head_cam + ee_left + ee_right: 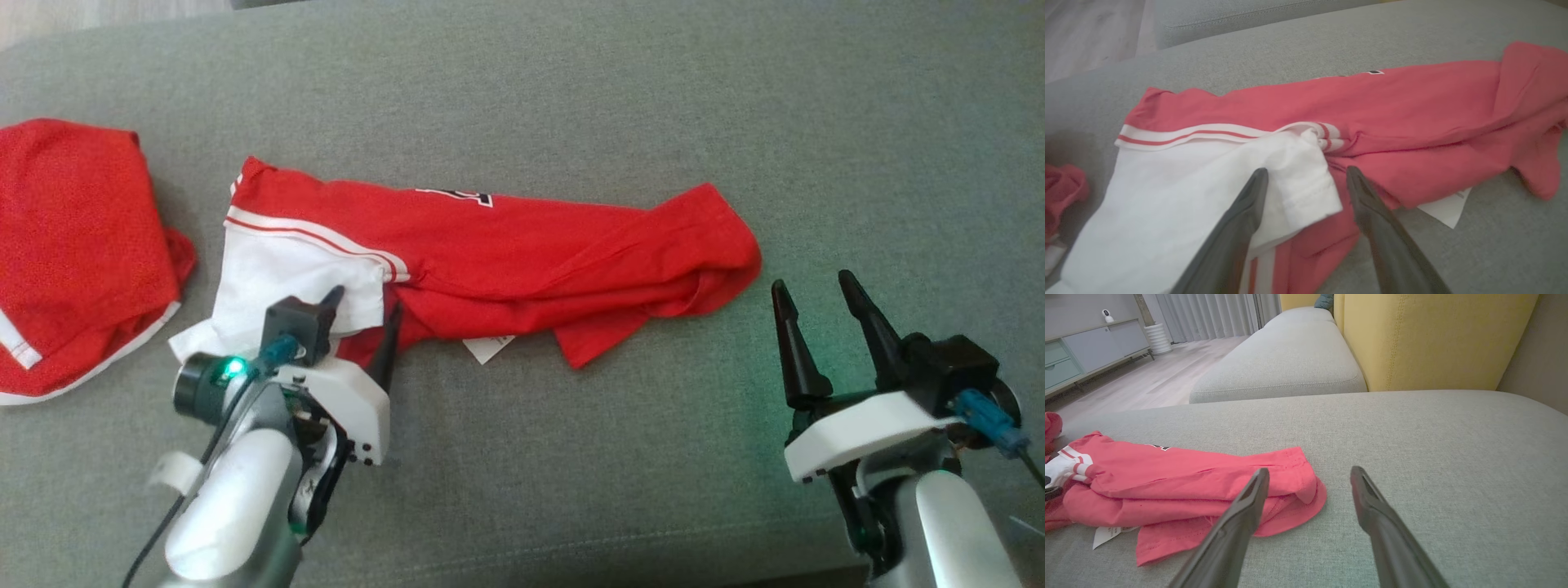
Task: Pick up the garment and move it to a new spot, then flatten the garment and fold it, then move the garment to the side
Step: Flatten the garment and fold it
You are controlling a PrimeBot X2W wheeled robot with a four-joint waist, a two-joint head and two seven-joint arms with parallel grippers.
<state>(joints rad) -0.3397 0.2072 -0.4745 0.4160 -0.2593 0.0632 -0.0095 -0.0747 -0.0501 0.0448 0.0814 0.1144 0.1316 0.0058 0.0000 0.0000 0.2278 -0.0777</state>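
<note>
Right now I am looking down at the red garment [522, 245], which is lying crumpled in a long band across the middle of the grey sofa cushion [571, 98]. Its white sleeve [277, 278] is spreading out at my left end, and a white label [488, 349] is poking out from under its near edge. My left pincer [366, 302] is standing wide open with nothing in it. Its fingers [1241, 220] are straddling the hem of that white sleeve where it is meeting the red cloth (whether the tips are touching the fabric I cannot tell). My right pincer [812, 282] is also gaping wide and holding nothing, sitting just beside the garment's right end, apart from the cloth, over bare cushion. A second red garment [73, 237] with white trim is lying bunched at the far left of the cushion, close to the sleeve but not touching it.
</note>
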